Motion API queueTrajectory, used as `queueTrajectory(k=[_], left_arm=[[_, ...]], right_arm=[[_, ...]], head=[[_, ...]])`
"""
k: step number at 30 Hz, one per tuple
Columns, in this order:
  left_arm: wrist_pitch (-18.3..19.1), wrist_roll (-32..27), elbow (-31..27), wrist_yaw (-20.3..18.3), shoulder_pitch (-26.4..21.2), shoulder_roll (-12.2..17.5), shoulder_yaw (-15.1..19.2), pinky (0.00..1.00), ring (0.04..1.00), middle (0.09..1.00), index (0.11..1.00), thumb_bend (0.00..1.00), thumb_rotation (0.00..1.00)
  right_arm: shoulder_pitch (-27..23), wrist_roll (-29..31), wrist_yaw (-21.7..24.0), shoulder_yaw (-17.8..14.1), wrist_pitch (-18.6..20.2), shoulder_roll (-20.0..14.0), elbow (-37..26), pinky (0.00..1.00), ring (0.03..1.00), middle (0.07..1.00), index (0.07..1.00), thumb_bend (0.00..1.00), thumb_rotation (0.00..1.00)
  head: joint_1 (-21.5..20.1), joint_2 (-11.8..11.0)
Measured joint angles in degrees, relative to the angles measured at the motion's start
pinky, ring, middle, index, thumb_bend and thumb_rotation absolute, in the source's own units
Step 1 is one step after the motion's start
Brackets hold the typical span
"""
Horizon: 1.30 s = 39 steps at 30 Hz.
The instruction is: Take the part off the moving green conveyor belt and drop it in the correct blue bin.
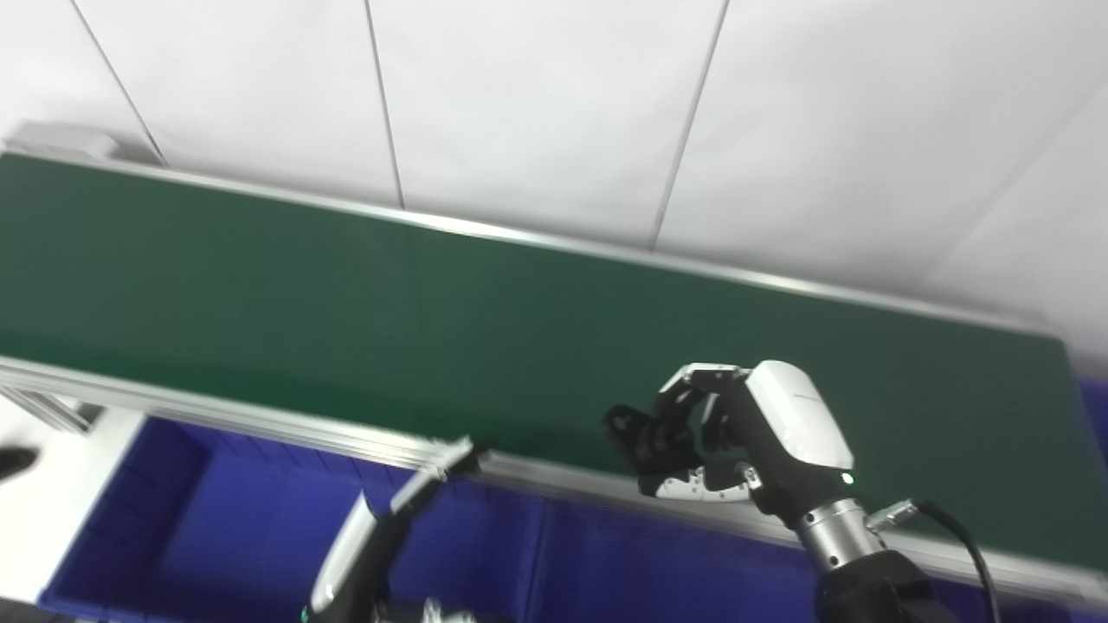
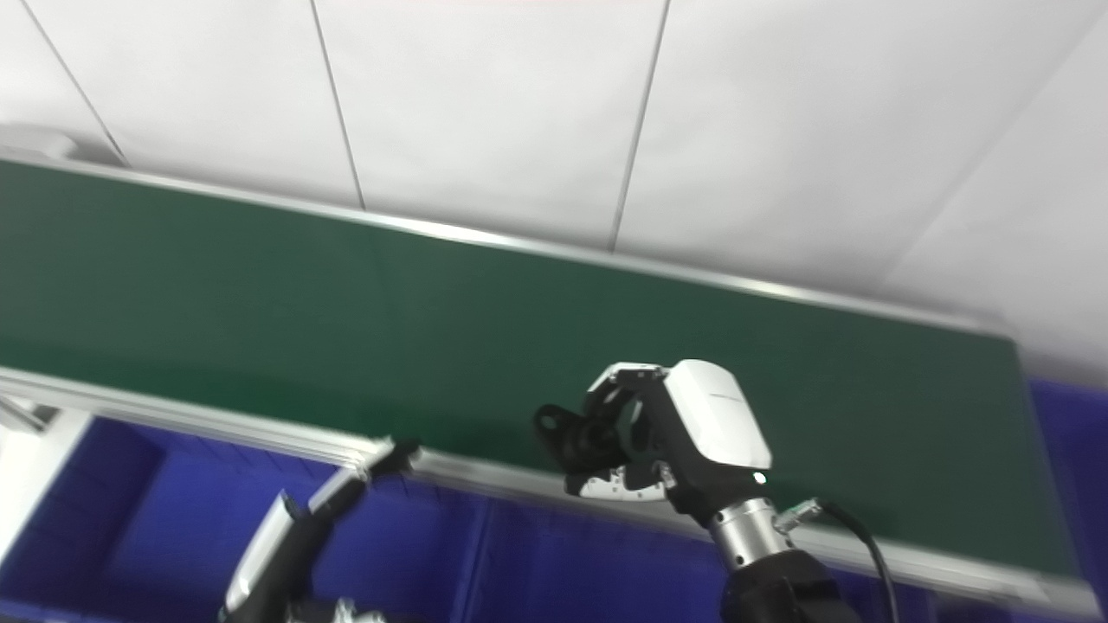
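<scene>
- The right hand point(image 1: 736, 433) hovers at the near edge of the green conveyor belt point(image 1: 346, 303), fingers point(image 1: 645, 433) curled narrow around what appears to be a small dark part point(image 1: 625, 426); blur makes the grasp uncertain.
- The left hand point(image 1: 381, 528) reaches up from below, fingers extended and apart, empty, its tip at the belt's metal rail point(image 1: 260, 420).
- The pick looks done or nearly so; the carry to a bin seems next.
- That move calls for lifting clear of the rail, then swinging back over the blue bins point(image 1: 216, 519).
- The belt elsewhere lies bare; the bins just below the rail offer open room.
</scene>
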Motion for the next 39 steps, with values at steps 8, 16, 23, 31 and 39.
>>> queueTrajectory(k=[8,16,23,31,39], left_arm=[[0.00,-4.84,-1.56,-10.34,-0.09,-0.24,7.33,0.78,0.860,0.896,0.895,0.76,0.30],[0.00,-7.67,-1.54,-18.56,1.26,-4.02,12.31,0.78,0.868,0.908,0.908,0.75,0.29],[0.00,-8.52,-1.51,-23.88,2.90,-5.60,17.04,0.79,0.867,0.904,0.908,0.76,0.31],[0.00,-9.04,-1.60,-27.58,5.39,-6.87,20.11,0.78,0.854,0.892,0.898,0.76,0.30],[0.00,-8.92,-3.38,-29.04,7.48,-8.21,22.63,0.77,0.854,0.891,0.903,0.75,0.30]], right_arm=[[8.43,-0.13,-0.40,-1.31,-0.11,-0.60,-0.46,0.19,0.256,0.473,0.485,0.53,0.00],[9.30,0.27,-1.41,-1.26,-0.27,-0.85,5.26,0.25,0.334,0.478,0.487,0.53,0.00],[6.77,-1.88,-2.19,1.08,-0.70,-2.03,16.44,0.28,0.354,0.410,0.515,0.52,0.00],[2.18,-5.75,-2.16,5.73,-0.80,-2.58,24.22,0.21,0.301,0.472,0.489,0.53,0.00],[3.84,-11.29,7.78,8.51,4.45,-2.52,17.83,0.39,0.518,0.612,0.802,0.64,0.54]], head=[[-0.61,2.81],[-1.50,2.91],[-2.81,3.08],[-2.90,3.26],[-3.60,3.52]])
